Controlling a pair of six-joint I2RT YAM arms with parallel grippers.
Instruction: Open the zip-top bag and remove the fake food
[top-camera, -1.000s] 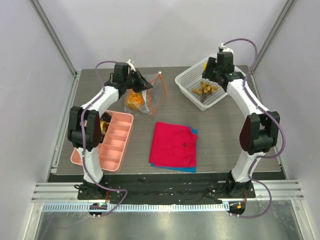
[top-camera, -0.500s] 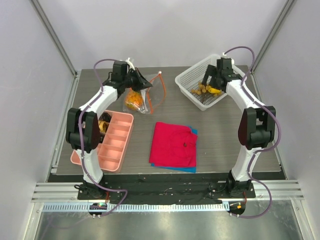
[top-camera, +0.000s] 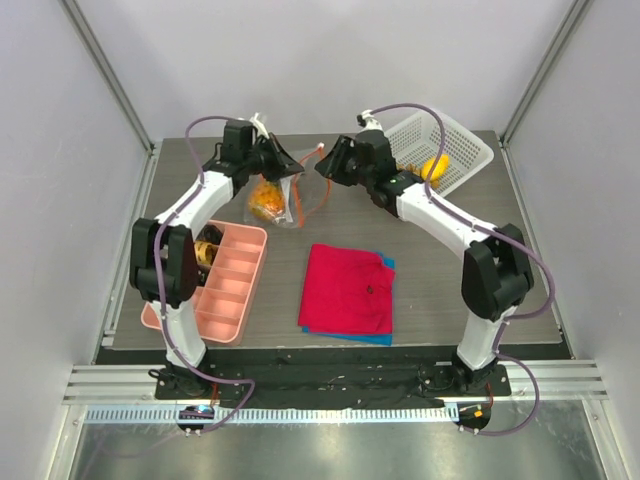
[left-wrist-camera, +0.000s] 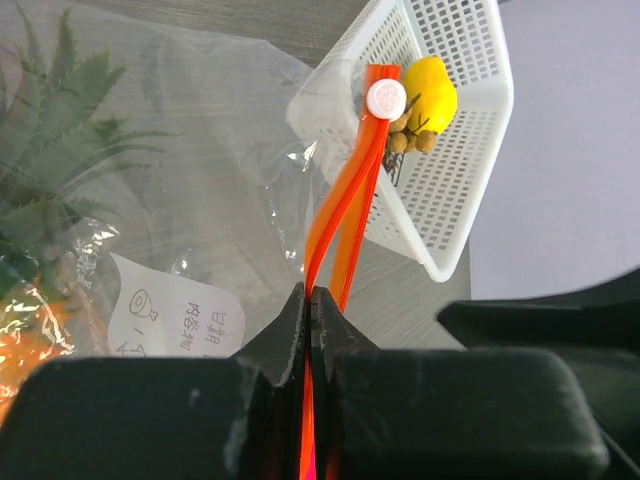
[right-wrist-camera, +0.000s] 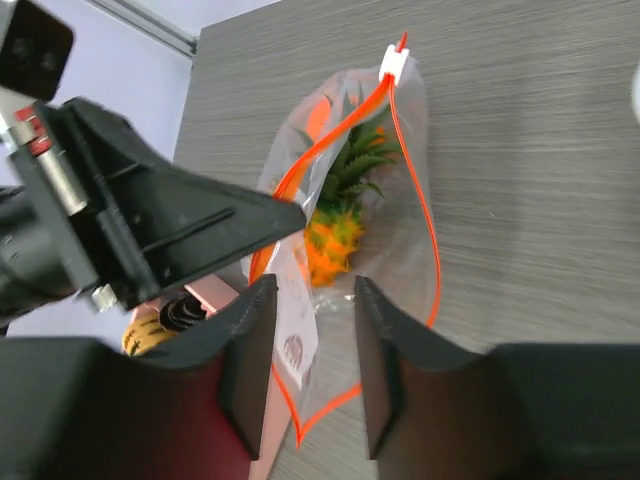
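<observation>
Entry 1: left gripper (left-wrist-camera: 308, 300). Its jaws are pressed together on the orange-red zip strip (left-wrist-camera: 345, 210) of the zip-top bag (left-wrist-camera: 230, 150). From the pinch the strip runs straight ahead to a white slider (left-wrist-camera: 386, 97) at its far end. The bag is seen drooping below this claw. Whether its lower end rests on the table (top-camera: 440, 260) cannot be told.

Entry 2: right gripper (right-wrist-camera: 312, 290). The fingers are set moderately apart and nothing is held between them. The bag is framed just ahead of the tips. Its mouth is parted into two orange-red lines that meet at the slider. From above, the two claws are seen facing each other across the bag's mouth, near but not touching.

Entry 3: fake food. A pineapple (right-wrist-camera: 340, 215) with a green crown and an orange body is enclosed in the bag, straight ahead of the right claw and below the left claw's tips. A white paper label (left-wrist-camera: 175, 315) is seen at the bag wall, just left of the left claw's pinch.

Entry 4: white mesh basket (top-camera: 455, 150). It is placed behind the right claw and close to it. A yellow fruit (top-camera: 435, 165) and small brown pieces (left-wrist-camera: 408, 140) are held in it.

Entry 5: remainder. A pink compartment tray (top-camera: 235, 280) is found well back from the left claw, toward the arm bases. A red cloth (top-camera: 348, 288) is laid over a blue cloth (top-camera: 372, 339), back from both claws.
</observation>
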